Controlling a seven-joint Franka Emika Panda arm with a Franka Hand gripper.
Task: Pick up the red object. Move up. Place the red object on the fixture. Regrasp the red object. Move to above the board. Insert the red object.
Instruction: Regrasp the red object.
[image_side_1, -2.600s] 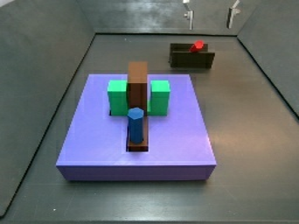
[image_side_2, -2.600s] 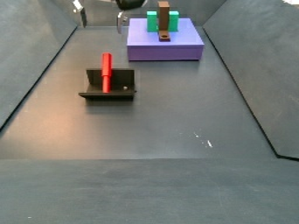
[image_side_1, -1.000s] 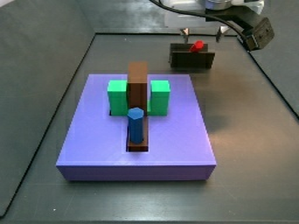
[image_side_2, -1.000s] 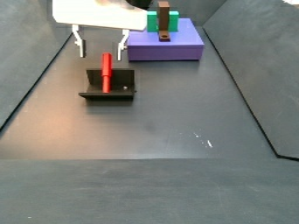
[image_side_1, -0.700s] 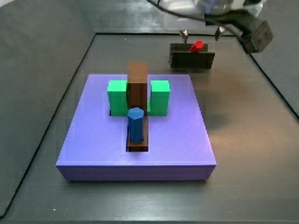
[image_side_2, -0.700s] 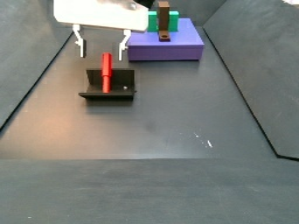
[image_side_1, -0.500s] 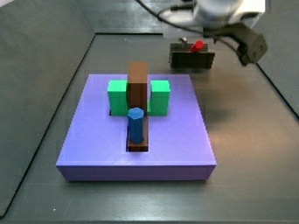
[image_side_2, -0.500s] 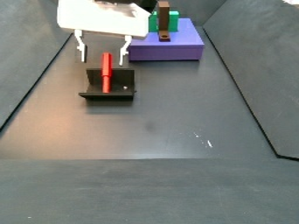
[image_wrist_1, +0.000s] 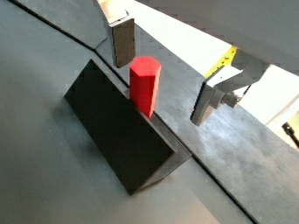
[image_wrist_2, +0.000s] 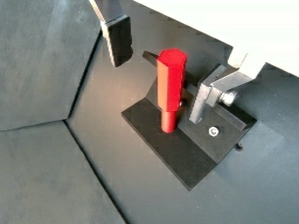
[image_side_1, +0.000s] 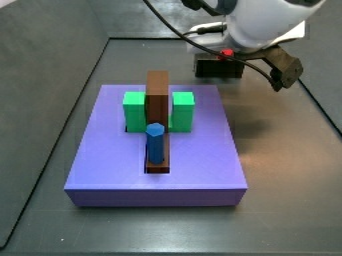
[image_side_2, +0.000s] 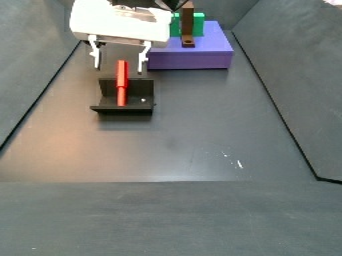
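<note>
Regrasp step in hand: red object (image_wrist_2: 170, 89) leaned on the fixture (image_side_2: 124, 103), with the gripper (image_wrist_2: 166, 71) spread wide, one finger on each side of it, nothing held. Next move, by my judgement, called for further descent, then closing on the peg's upper part. Compared with 0.5 s ago, the gripper sat slightly lower over the fixture; peg unmoved.

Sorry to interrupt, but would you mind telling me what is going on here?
The arm's claw hangs open over the fixture, one finger on each side of the red object, not touching it. The red object rests on the fixture. The board with its green blocks, brown bar and blue peg lies apart.
</note>
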